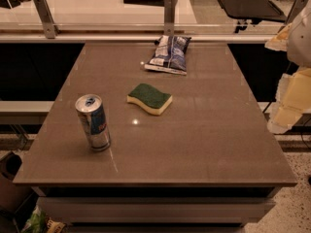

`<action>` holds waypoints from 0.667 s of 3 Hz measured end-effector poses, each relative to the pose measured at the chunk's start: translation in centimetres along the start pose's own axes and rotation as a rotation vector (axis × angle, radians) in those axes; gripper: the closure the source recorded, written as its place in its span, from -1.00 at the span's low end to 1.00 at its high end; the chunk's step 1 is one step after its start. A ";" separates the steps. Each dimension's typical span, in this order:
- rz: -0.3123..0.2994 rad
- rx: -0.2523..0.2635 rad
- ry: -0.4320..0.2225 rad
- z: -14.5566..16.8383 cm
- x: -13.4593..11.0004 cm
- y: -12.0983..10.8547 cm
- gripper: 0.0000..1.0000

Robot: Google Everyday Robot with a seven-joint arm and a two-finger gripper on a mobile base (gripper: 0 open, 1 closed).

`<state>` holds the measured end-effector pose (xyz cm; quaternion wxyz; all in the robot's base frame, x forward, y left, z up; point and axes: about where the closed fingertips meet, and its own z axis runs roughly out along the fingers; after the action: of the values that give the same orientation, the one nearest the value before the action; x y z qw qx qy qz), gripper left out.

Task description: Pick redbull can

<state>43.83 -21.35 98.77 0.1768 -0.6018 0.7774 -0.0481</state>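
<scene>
I am holding my claw [287, 101] at the right edge of the scene, out past the right side of the desk [218, 135] and raised above it. It is well apart from everything lying there. Only pale yellow and white shapes are showing, cut off by the edge of the view, so I cannot tell whether the claw is standing wide or narrow. Nothing from the desk is sitting in it.

I am judging the task as barely begun. The redbull can [93, 122] is standing upright on the near left part of the desk, untouched and with bare surface all around it. The whole width of the desk is lying between it and my claw. So the reach across, the lowering around the can's body, the closing and the lift are all waiting to be done.

The green and yellow sponge [149, 98] is lying near the middle, to the right of the can and a little farther back, apart from it. I am expecting it to sit close to my path as I cross from the right. The crinkled snack bag [169, 55] is lying flat at the far edge, well apart from the can.

As for what is holding what, the can is showing its silver top to me, but I cannot tell whether it is opened or how full it is. The bag is looking closed, and its contents are hidden. Nothing is standing inside anything else on the desk.
</scene>
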 end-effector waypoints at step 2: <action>0.001 0.002 -0.016 -0.1 -0.2 0.0 -1.00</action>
<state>43.79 -21.19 98.94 0.1834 -0.6017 0.7762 -0.0440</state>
